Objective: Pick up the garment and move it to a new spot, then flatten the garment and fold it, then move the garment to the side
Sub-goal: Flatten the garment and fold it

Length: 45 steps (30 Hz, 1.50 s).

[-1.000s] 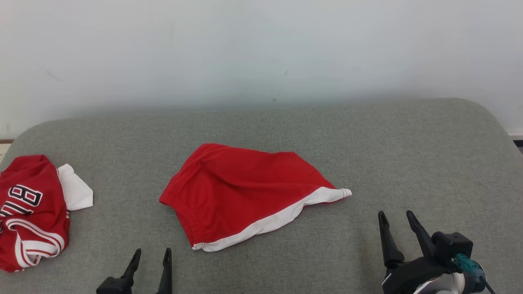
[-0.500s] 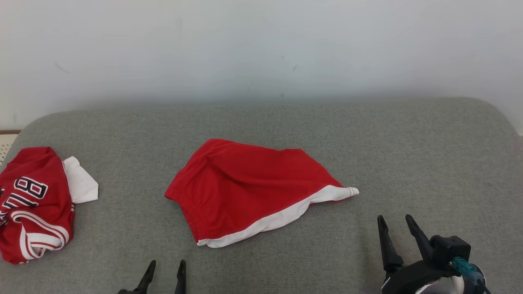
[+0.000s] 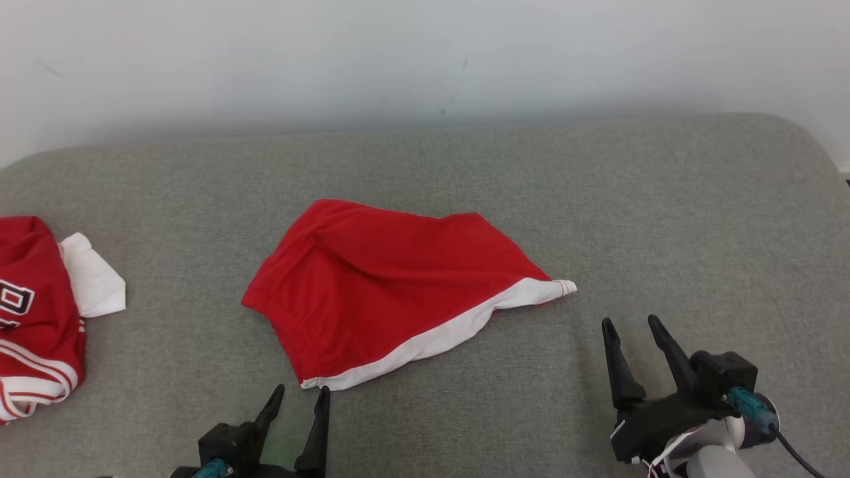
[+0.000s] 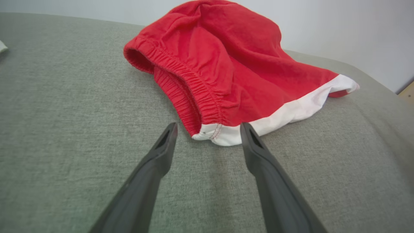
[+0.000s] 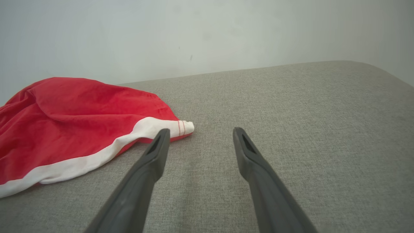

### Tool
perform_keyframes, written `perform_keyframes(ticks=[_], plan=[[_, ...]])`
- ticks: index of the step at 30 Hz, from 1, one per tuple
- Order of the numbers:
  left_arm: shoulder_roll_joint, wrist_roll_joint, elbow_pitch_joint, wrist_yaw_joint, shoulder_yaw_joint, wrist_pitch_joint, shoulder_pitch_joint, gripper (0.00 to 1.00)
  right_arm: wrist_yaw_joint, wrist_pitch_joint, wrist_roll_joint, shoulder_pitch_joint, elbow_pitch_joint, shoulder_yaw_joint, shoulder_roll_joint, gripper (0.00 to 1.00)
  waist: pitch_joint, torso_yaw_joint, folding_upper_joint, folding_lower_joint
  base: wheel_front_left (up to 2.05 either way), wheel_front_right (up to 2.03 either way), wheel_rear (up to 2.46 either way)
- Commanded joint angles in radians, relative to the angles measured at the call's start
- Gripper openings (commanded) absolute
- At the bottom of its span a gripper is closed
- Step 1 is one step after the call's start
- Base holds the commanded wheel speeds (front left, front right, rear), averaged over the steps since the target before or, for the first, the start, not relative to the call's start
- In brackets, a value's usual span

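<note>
Red shorts (image 3: 398,285) flat-ish on grey cushion (image 3: 664,219) (white hem facing robot). Just short of shorts' waistband corner: left gripper (image 3: 301,392), jaws wide, empty. Near shorts' white tip: right gripper (image 3: 629,322), jaws wide, empty.

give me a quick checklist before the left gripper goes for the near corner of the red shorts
1. Is the left gripper open: ok, fingers apart and empty.
2. Aim at the red shorts: ok, the left wrist view puts the near corner just ahead, between its fingertips.
3. Is the right gripper open: ok, empty.
4. Its aim at the white hem tip: not ok, the tip sits off-centre, close by one finger.
5. Shorts flat: not ok, rumpled, waistband gaping.
6. Gap to the red jersey: ok, apart.
</note>
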Motion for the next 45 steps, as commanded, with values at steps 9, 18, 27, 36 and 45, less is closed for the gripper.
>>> perform_keyframes(ticks=[9,18,27,36,45], plan=[[0.001,-0.019,0.083,-0.029,0.019,-0.005,-0.059,1.0,0.0,0.0,0.01,-0.029,-0.008,0.011,-0.01,1.0,0.049,-0.057,-0.0001,-0.0001,0.0,0.0,0.0],[0.001,-0.025,0.1,-0.047,0.04,-0.005,-0.084,0.0,0.0,0.0,0.021,-0.038,-0.017,0.004,-0.016,1.0,0.067,-0.066,-0.0001,-0.0001,0.0,0.0,0.0],[0.001,0.018,0.07,-0.047,0.103,-0.005,-0.056,0.0,0.0,0.0,0.038,-0.054,-0.009,0.035,-0.029,1.0,0.078,-0.024,-0.0001,-0.0001,0.0,0.0,0.0],[0.007,0.114,0.073,-0.074,0.218,-0.005,-0.067,0.0,0.0,0.0,0.128,-0.099,0.036,0.196,-0.067,1.0,0.094,0.04,-0.0001,-0.0001,0.0,0.0,0.0],[0.003,0.155,0.07,-0.099,0.23,-0.004,-0.044,0.0,0.0,0.0,0.237,-0.153,0.009,0.275,-0.103,1.0,0.097,0.062,-0.0001,-0.0001,0.0,0.0,0.0]])
